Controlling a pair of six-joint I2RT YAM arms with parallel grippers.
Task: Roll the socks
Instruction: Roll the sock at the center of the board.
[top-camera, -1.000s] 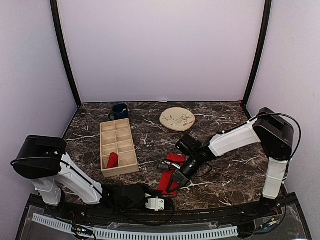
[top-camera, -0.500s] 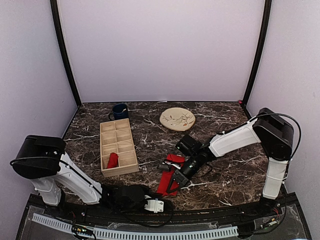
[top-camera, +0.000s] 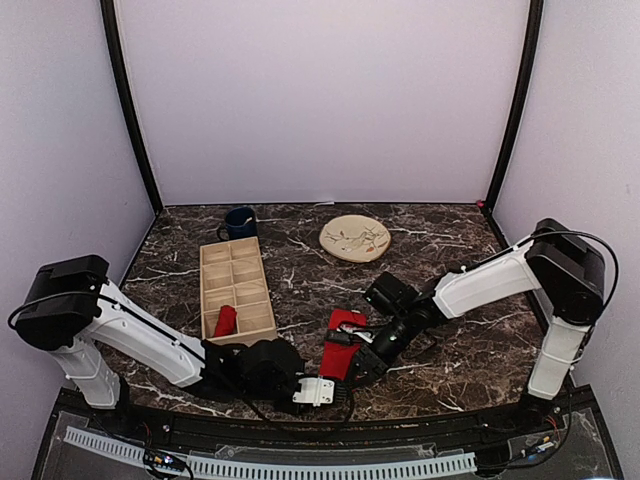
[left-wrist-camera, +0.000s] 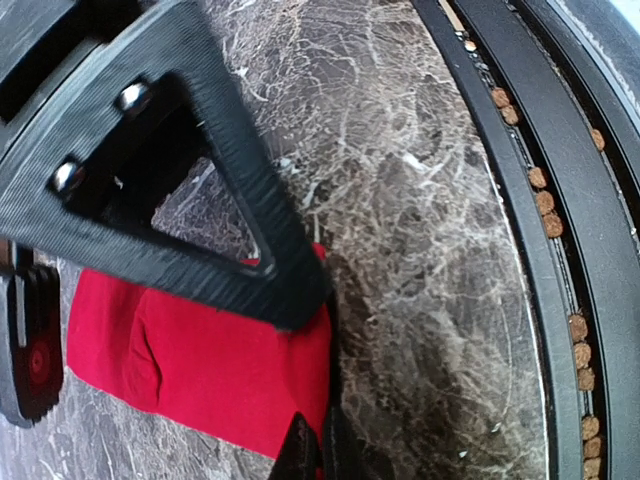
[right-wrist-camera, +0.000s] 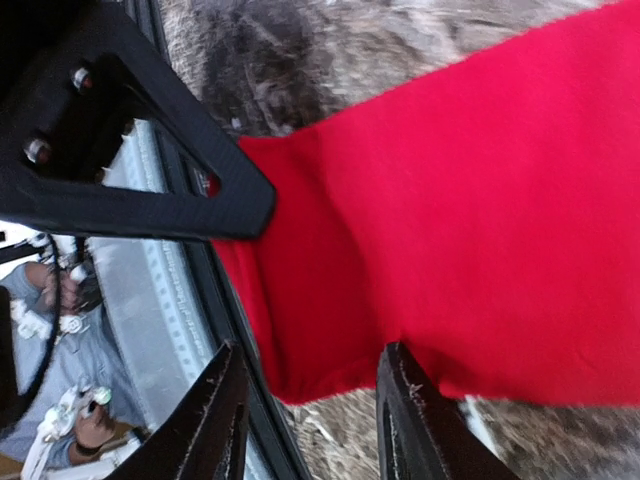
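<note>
The flat bright red fabric sock (top-camera: 343, 345) lies lengthwise on the dark marble-patterned table (top-camera: 300, 270), near the middle of the near side. Its near end stops short of the black rail (left-wrist-camera: 500, 200) along the table edge, with a strip of bare marble between them.

The second red sock (top-camera: 226, 320) sits bunched in a near left-hand compartment of the pale wooden divided box (top-camera: 203, 290), well apart from the first.

Left gripper (left-wrist-camera: 305, 375): fingers nearly closed, approaching from the rail side. The near edge of the flat sock lies between them, and both fingertips pinch the fabric edge.

Right gripper (right-wrist-camera: 285, 290): fingers spread, straddling the same near end of the sock from the opposite side. In the right wrist view the gap between them is wide, so the fabric is not pinched.

In the top view the two grippers stand just beside each other over this end, with little room between them.

Bare marble shows to the right of the sock and beyond it, as far as the round beige plate (top-camera: 355, 238). The wooden box stands to the left, and the dark blue mug (top-camera: 238, 222) is behind the box near the back wall.
</note>
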